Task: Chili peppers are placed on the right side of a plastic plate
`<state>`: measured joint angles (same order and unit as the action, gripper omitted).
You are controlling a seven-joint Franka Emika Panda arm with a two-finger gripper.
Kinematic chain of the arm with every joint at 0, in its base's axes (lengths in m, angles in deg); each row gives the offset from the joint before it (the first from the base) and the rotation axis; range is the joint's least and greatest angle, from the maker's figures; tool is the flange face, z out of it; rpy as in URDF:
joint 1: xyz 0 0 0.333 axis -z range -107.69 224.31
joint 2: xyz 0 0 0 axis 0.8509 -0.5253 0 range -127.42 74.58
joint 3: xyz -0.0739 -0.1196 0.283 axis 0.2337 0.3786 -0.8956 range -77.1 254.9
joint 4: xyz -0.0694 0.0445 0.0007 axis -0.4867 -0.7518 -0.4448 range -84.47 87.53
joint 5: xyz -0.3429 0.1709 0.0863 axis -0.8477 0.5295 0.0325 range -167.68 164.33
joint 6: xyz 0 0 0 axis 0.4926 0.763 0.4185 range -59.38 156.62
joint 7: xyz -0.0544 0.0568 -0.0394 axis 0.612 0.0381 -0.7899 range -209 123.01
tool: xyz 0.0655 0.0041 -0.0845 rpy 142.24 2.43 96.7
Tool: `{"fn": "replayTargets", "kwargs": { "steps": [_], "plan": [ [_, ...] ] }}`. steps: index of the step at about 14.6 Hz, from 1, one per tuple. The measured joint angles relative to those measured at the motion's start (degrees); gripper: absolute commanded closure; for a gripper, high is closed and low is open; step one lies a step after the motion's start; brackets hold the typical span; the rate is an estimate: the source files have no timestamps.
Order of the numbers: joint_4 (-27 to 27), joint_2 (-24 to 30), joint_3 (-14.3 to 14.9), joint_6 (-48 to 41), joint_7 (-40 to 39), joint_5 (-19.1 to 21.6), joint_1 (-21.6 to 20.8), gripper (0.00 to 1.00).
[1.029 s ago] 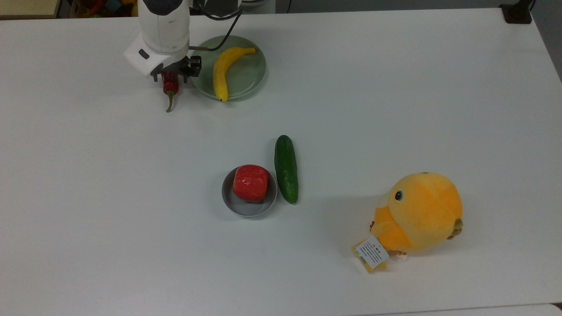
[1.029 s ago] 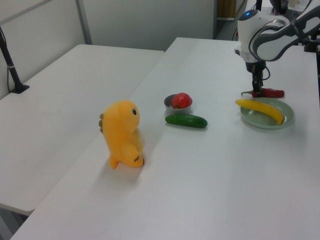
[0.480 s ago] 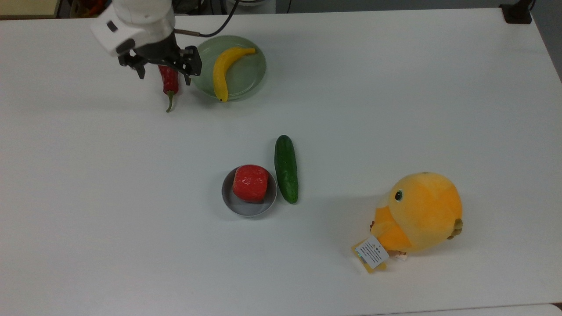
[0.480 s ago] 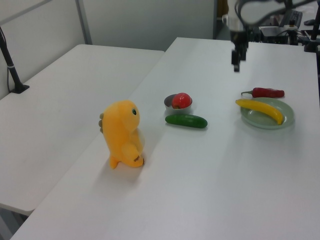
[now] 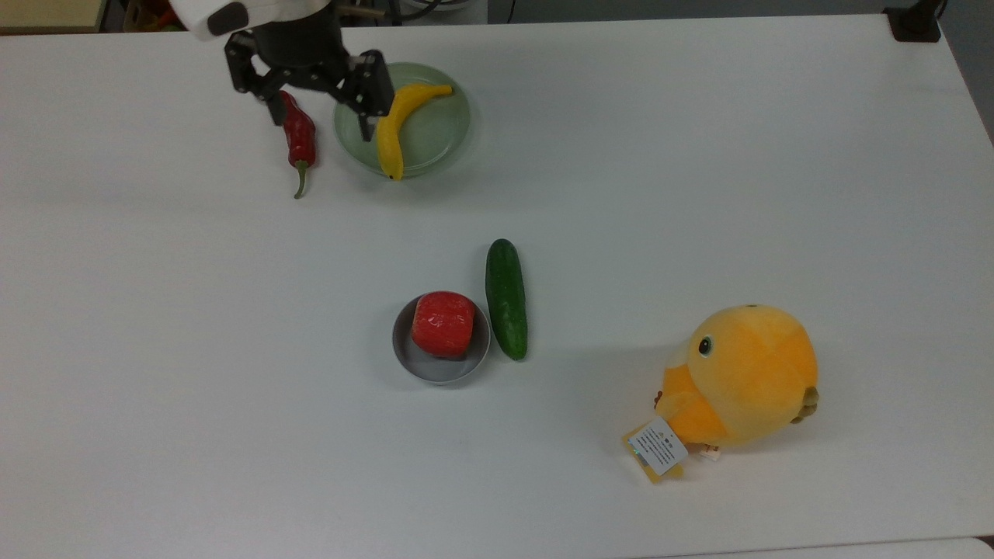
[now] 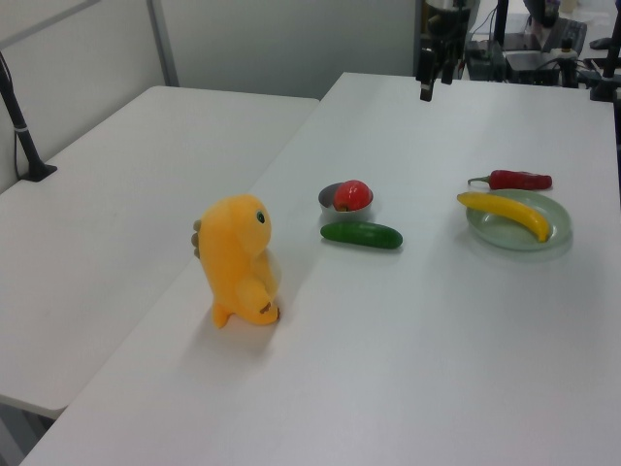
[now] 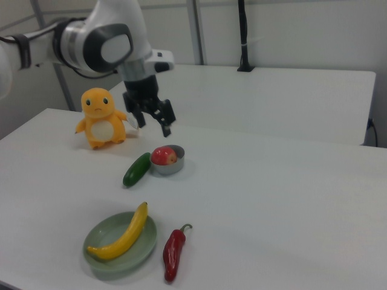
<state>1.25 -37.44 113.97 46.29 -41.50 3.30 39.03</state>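
The dark-red chili pepper [image 5: 299, 140] lies flat on the white table, close beside the pale green plastic plate [image 5: 435, 132] on the top view's left, its green stem pointing toward the table's middle. In the right view the chili [image 7: 173, 254] lies just right of the plate [image 7: 140, 249]; in the left view the chili [image 6: 519, 180] lies behind the plate [image 6: 495, 225]. My gripper [image 5: 320, 118] hangs open and empty well above the table, with its fingers spread wide. It also appears raised high in the left view [image 6: 435, 83] and the right view [image 7: 156, 125].
A yellow banana [image 5: 392, 124] lies on the plate. Mid-table stand a grey bowl [image 5: 404, 357] holding a round red fruit [image 5: 443, 324] and a cucumber [image 5: 506, 299] beside it. An orange plush toy [image 5: 742, 380] sits on the top view's lower right.
The gripper was partly open around the chili down at the table a second ago. It has opened wider and risen away. The chili stays beside the plate.
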Motion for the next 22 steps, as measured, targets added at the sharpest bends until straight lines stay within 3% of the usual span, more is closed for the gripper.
{"fn": "replayTargets", "kwargs": {
  "steps": [4,16,18,22],
  "plan": [
    [-2.57,1.37,-0.25,-6.16,0.06,1.16,-2.01,0.00],
    [-2.97,5.91,-0.99,-10.35,-0.05,1.24,-2.52,0.00],
    [-2.91,6.96,-4.31,-10.35,-0.05,1.24,-0.10,0.00],
    [-1.42,9.99,-16.94,-10.60,-0.05,1.24,11.53,0.00]
  ]
}}
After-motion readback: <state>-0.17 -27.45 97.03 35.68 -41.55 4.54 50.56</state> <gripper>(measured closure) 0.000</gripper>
